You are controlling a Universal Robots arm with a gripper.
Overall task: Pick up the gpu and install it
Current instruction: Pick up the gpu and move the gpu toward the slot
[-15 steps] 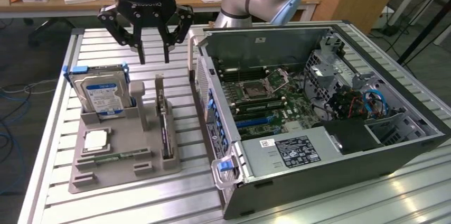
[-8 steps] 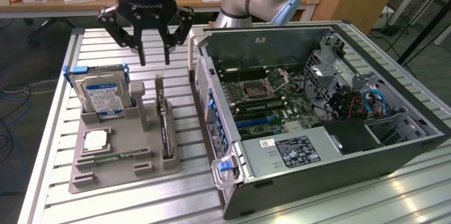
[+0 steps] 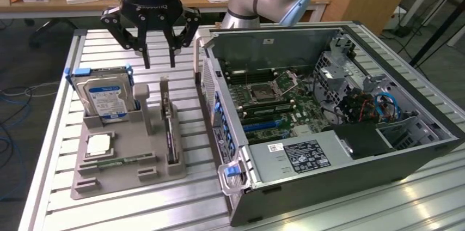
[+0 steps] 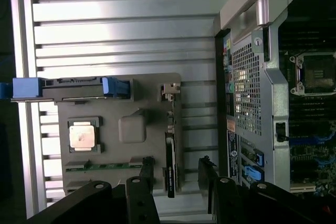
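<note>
The gpu (image 3: 169, 127) stands on its long edge in a slot of the grey holder tray (image 3: 130, 179), its silver bracket end towards the back. In the wrist view the gpu (image 4: 170, 167) shows edge-on as a thin dark strip. My gripper (image 3: 160, 63) hangs above the gpu's back end, open and holding nothing. Seen from the wrist, the gripper (image 4: 177, 174) has its two black fingers (image 4: 147, 170) straddling the card with a gap on each side. The open computer case (image 3: 327, 133) lies to the exterior view's right of the tray, motherboard (image 3: 280, 103) exposed.
On the same tray a hard drive (image 3: 108, 98) with blue rails stands upright, a processor chip (image 3: 98, 144) lies flat, and a green memory stick (image 3: 120, 160) sits near the front. The case wall (image 3: 210, 100) rises close beside the tray. Slatted aluminium table (image 3: 145, 214) underneath.
</note>
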